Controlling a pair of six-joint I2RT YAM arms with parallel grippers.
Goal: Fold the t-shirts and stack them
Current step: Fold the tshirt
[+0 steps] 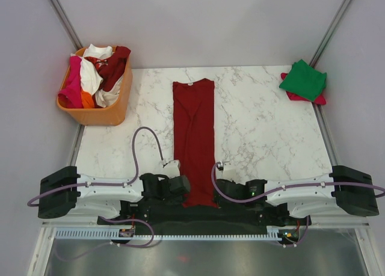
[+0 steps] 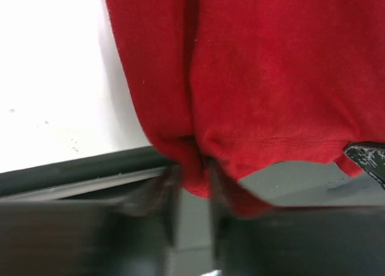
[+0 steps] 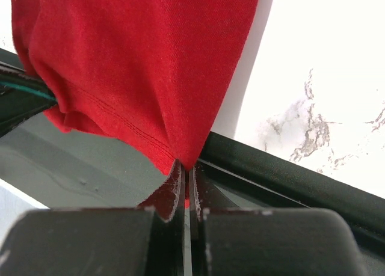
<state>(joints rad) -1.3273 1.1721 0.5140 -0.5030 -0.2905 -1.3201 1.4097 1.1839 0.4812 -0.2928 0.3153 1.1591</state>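
A dark red t-shirt lies folded into a long narrow strip down the middle of the marble table, its hem hanging over the near edge. My left gripper sits at the hem's left corner. In the left wrist view its blurred fingers stand close together, and a fold of the red cloth fills the gap at the tips of the gripper. My right gripper is at the right corner, shut on the hem, which is pinched at its tips.
An orange basket at the back left holds several crumpled shirts: white, dark red, pink and orange. A folded green t-shirt lies on a pink-red one at the back right corner.
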